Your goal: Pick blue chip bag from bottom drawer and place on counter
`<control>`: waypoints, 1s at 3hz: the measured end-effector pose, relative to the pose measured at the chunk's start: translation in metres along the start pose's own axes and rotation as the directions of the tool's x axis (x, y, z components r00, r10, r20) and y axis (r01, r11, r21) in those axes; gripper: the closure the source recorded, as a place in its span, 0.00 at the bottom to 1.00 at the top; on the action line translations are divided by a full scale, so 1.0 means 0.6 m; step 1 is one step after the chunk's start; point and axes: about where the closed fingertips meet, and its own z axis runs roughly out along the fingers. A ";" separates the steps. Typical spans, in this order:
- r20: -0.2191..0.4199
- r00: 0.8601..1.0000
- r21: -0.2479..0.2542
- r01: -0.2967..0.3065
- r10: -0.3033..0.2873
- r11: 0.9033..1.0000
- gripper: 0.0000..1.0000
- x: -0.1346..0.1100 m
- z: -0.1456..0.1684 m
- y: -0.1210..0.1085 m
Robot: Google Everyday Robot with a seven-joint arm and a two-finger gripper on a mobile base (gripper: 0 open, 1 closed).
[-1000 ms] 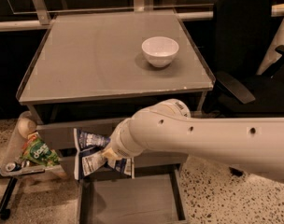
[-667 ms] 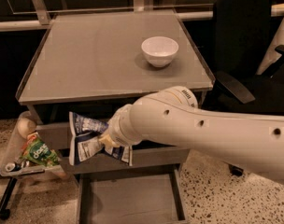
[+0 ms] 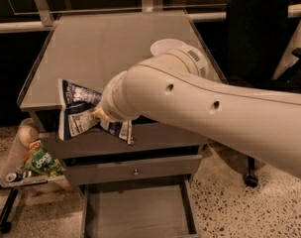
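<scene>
My gripper (image 3: 98,114) is shut on the blue chip bag (image 3: 76,108), a crumpled dark blue foil bag with white panels. It holds the bag in the air at the front edge of the counter (image 3: 116,48), over its front left part. The wrist and big white arm hide most of the fingers. The bottom drawer (image 3: 135,213) is pulled out below, its flat grey floor bare. A white bowl (image 3: 163,46) on the counter is mostly hidden behind my arm.
Two shut drawers with a small knob (image 3: 135,172) sit above the open one. A green snack bag (image 3: 41,162) lies on a low stand at the left. A black office chair (image 3: 259,38) stands at the right. Speckled floor surrounds the cabinet.
My arm has lifted the blue chip bag from drawer-front height up to the counter's front edge and swung further over the counter, covering the bowl.
</scene>
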 end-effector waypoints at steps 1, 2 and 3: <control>-0.002 1.000 0.014 0.001 -0.001 1.000 1.00 -0.004 0.001 -0.006; 0.026 1.000 0.010 -0.008 0.008 1.000 1.00 -0.020 0.013 -0.032; 0.077 0.997 -0.017 -0.025 0.026 1.000 1.00 -0.058 0.033 -0.089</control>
